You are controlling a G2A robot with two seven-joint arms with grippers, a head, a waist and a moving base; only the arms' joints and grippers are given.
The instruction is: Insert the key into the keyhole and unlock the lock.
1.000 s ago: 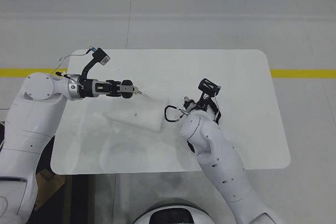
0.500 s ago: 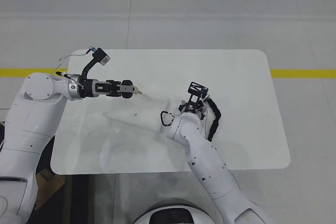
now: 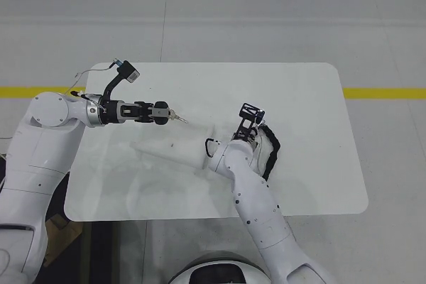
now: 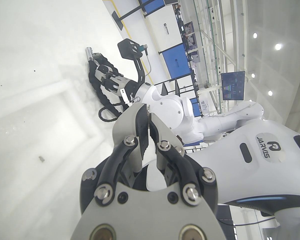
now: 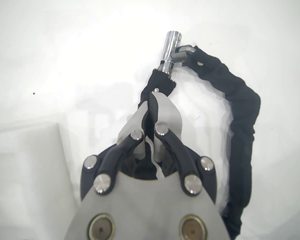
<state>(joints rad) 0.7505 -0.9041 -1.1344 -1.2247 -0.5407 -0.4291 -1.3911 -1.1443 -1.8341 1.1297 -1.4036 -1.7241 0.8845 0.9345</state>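
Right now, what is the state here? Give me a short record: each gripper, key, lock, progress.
left gripper: shut on key, over the table, apart from the cylinder
right gripper: shut on nothing, above the black sleeve of the chain, close behind the cylinder
cylinder: silver, lying on the table, free end pointing away from the right gripper
chain: curves back beside the right gripper
block: white, on the table, next to the right gripper
progress: key not inserted
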